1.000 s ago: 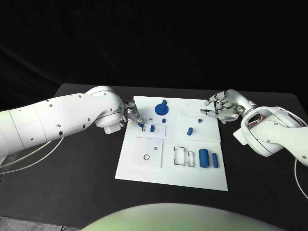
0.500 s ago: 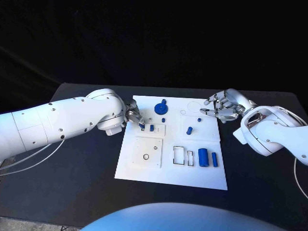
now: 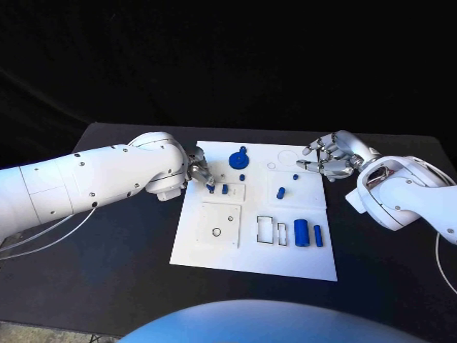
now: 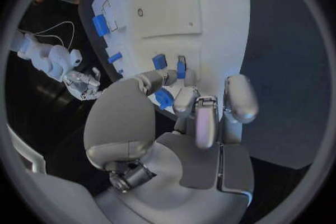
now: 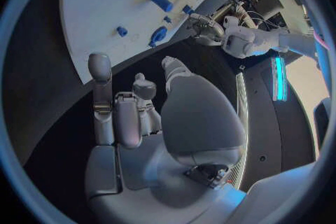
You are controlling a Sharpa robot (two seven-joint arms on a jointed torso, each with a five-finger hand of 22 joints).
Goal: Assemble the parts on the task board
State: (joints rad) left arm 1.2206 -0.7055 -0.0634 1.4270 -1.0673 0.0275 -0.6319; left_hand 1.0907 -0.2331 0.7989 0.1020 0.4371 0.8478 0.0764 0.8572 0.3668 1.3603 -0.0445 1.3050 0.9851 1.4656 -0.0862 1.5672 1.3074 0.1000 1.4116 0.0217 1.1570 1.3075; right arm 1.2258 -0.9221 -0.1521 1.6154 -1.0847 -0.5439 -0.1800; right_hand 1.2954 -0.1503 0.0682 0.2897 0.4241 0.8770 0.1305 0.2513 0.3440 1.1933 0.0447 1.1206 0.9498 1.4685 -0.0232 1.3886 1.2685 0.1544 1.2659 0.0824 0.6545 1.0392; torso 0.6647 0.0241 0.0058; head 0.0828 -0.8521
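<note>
From the head view, the left hand [image 3: 197, 174] reaches over the white board's [image 3: 251, 259] left edge on the black table [image 3: 115, 236], fingertips pinching a small blue part [image 3: 209, 189]. The right hand [image 3: 330, 158] hovers beside the board's far right corner, fingers loosely spread, holding nothing. The left wrist view shows fingers [image 4: 183, 99] closed around that blue part [image 4: 164, 98]. The right wrist view shows fingers [image 5: 100, 75] apart above the table.

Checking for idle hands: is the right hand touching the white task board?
Apart. In the right wrist view the silver right hand hangs over black table, a dark gap before the white task board.
</note>
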